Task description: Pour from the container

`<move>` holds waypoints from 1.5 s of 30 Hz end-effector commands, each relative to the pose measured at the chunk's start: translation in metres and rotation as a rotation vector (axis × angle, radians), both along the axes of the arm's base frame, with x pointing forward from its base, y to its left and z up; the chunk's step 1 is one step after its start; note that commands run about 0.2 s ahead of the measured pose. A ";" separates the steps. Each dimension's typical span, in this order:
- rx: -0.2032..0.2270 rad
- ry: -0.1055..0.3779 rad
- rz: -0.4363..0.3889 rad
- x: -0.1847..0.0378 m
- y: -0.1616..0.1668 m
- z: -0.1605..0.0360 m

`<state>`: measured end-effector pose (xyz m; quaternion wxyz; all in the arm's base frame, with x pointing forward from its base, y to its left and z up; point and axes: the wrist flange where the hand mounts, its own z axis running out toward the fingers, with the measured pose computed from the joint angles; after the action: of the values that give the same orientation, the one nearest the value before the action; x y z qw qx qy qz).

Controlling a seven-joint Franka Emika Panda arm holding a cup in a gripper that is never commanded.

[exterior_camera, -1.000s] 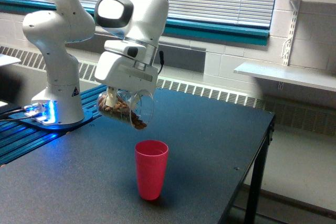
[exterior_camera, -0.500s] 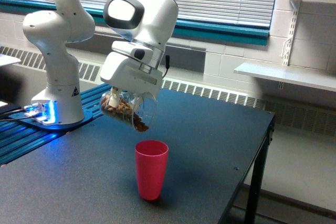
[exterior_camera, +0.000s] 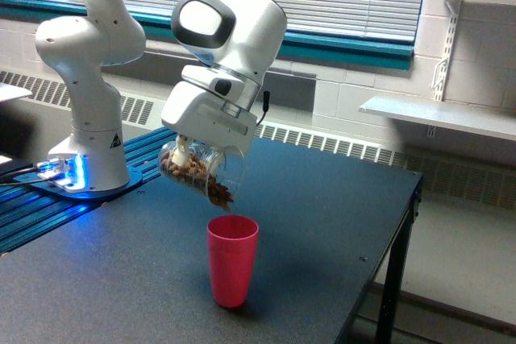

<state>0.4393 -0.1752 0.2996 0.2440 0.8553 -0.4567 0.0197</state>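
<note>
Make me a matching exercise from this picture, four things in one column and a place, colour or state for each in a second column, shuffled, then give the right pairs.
Column one:
1. clear jar
2. pinkish-red cup
3. brown pieces
4. robot base

Column two:
A. standing upright on the dark table
B. lit blue, at the exterior view's left
C. tilted mouth-down, held by the gripper
D. gathered inside the jar, reaching its lip

Right pairs: 1-C, 2-A, 3-D, 4-B
</note>
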 end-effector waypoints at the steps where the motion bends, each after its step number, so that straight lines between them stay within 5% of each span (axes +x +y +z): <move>1: -0.026 0.002 -0.019 0.006 0.001 0.002; 45: -0.080 0.090 -0.051 0.017 0.000 0.005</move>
<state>0.4516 -0.1780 0.3018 0.2916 0.8312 -0.4734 -0.0051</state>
